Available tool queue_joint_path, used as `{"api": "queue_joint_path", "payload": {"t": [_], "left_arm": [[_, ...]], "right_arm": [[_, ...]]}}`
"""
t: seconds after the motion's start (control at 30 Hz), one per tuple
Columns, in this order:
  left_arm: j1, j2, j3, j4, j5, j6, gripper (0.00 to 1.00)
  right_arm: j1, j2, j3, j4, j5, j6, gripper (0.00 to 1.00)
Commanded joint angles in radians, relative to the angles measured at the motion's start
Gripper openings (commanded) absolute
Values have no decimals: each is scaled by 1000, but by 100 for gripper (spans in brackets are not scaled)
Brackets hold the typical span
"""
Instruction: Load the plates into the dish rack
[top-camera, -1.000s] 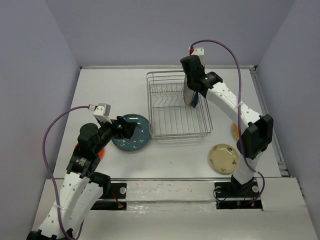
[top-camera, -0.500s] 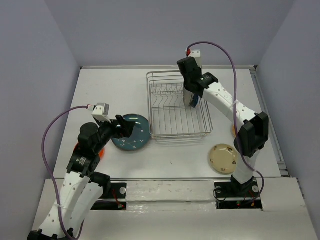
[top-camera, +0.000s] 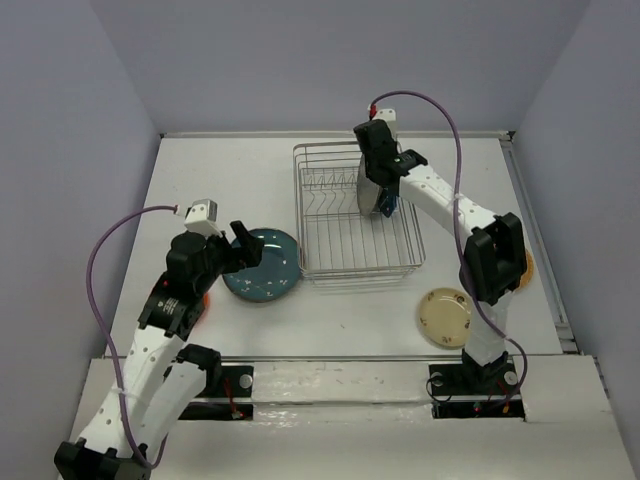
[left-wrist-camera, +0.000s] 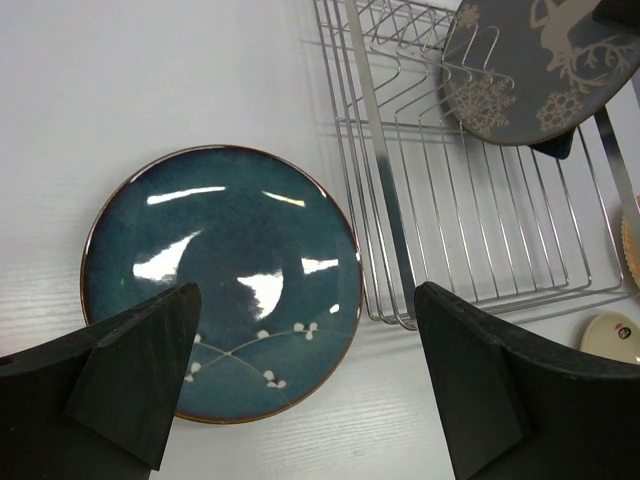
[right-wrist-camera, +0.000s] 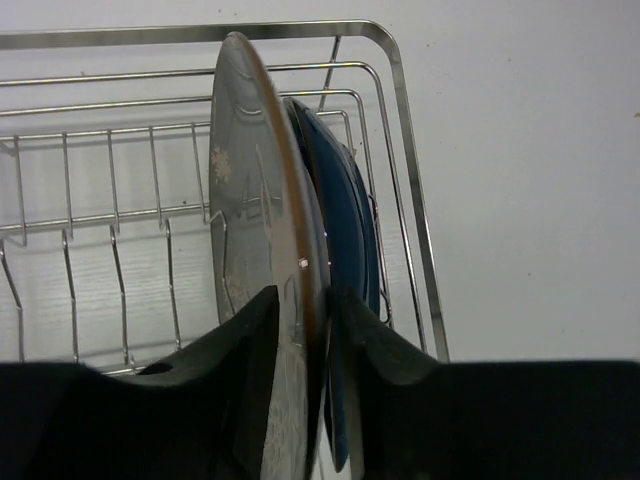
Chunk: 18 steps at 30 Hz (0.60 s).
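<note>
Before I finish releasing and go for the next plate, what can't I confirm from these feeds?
- The grey plate's lower edge: right wrist view, the right gripper covers it, so seating in the dish rack is unconfirmed.
- The dark-blue plate: same view, edge-on, mostly behind the grey plate.
- The orange plate: top view, a sliver under the left arm.
- The other orange plate: top view, partly behind the right arm.

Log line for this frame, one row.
right gripper: opening around grey plate, upright over dish rack beside dark-blue plate | left gripper: open over teal plate
</note>
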Motion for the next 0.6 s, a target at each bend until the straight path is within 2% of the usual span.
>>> {"api": "queue_joint_path", "payload": {"t": [0.0, 0.03, 0.07, 0.17, 0.2, 0.3, 0.43, 0.57], "left_arm": [[2, 41, 66, -50, 39, -47, 99], [4, 58, 71, -55, 50, -47, 99], [4, 66, 77, -61, 50, -48, 99], [4, 103, 109, -85, 9, -53, 99], [4, 118, 131, -101, -17, -50, 99], [9, 190, 169, -136, -77, -51, 99], [51, 294, 200, -174, -59, -42, 99], [215, 360, 206, -191, 91, -1, 99]], "right_arm": [[-16, -91, -32, 86, -26, 3, 45], [-25, -102, -38, 86, -30, 0, 52], [-25, -113, -53, 87, -38, -4, 63], [-25, -173, -84, 89, -94, -17, 82], [-25, -206, -93, 89, -119, -22, 85], [-25, -277, -128, 89, -246, -31, 92], [-25, -364, -184, 93, -374, -34, 94], [-25, -473, -260, 107, -481, -24, 94]]}}
